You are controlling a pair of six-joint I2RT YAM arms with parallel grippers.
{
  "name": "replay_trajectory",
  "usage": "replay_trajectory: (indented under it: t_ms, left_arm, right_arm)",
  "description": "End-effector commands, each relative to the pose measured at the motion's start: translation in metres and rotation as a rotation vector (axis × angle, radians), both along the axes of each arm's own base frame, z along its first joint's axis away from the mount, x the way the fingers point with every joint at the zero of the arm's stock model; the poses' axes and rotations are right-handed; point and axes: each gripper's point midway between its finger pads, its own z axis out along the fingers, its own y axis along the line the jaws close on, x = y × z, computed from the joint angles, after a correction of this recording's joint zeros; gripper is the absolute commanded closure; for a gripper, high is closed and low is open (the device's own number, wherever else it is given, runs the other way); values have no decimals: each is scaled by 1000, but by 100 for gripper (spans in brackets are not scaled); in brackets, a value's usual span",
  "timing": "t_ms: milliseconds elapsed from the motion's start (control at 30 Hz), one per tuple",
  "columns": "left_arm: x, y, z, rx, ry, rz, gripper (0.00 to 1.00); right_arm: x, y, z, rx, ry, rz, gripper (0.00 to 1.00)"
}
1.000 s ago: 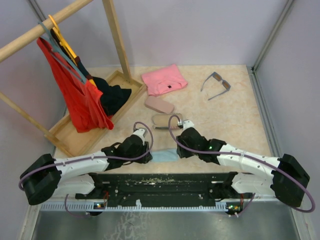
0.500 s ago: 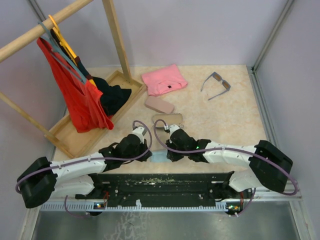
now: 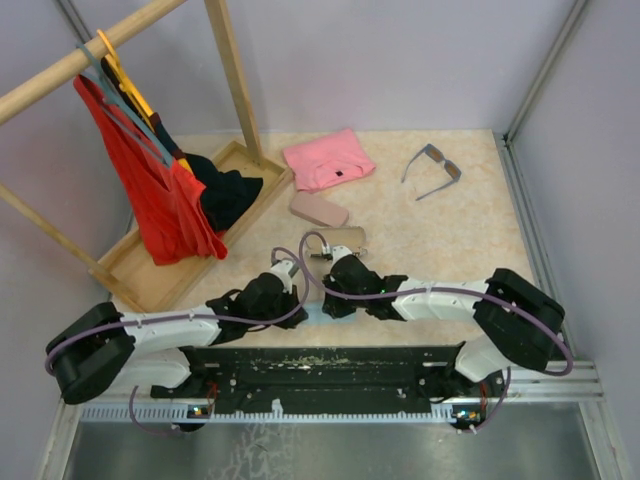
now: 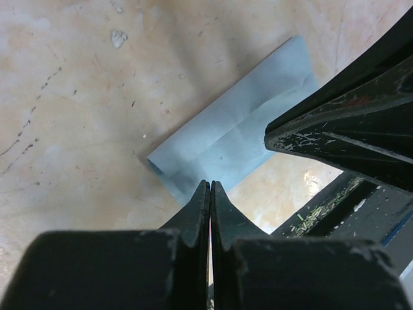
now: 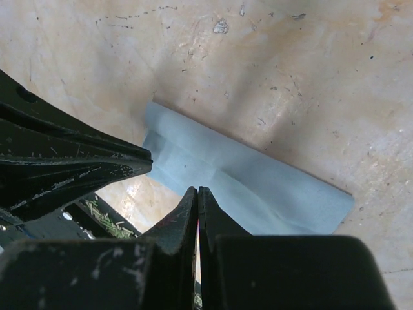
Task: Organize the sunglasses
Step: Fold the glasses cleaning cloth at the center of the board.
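The grey-blue sunglasses (image 3: pixel 432 170) lie open at the far right of the table, far from both arms. The brown pair is not clearly visible; only a thin dark bit shows by the tan case (image 3: pixel 336 238). My left gripper (image 3: pixel 300 300) (image 4: pixel 210 183) and right gripper (image 3: pixel 325 300) (image 5: pixel 198 189) are both shut, tips facing each other over a folded light blue cloth (image 4: pixel 232 139) (image 5: pixel 258 187) at the near edge. Each tip sits at the cloth's edge. No cloth shows between the jaws.
A pink case (image 3: pixel 319 208) lies behind the tan one. A folded pink garment (image 3: pixel 328 158) lies at the back. A wooden tray (image 3: pixel 135 270) with a rack, a red garment (image 3: pixel 150 190) and dark clothes stands at the left. The black base rail (image 3: pixel 330 362) runs just below the cloth.
My right gripper has swung left and nearer, from the cloth's right end to further left over the cloth, close to the left gripper. The left gripper has hardly moved.
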Motion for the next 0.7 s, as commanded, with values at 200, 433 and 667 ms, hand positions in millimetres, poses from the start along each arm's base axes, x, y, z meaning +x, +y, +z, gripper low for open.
replay_trajectory:
  t_ms: [200, 433, 667]
  left_arm:
    - [-6, 5, -15, 18, 21, 0, 100]
    - [-6, 7, -16, 22, 22, 6, 100]
    - [-6, 9, -15, 28, 20, 10, 100]
  right_arm:
    - [9, 36, 17, 92, -9, 34, 100]
    - [15, 43, 11, 81, -9, 36, 100]
    - [21, 47, 6, 54, -19, 32, 100]
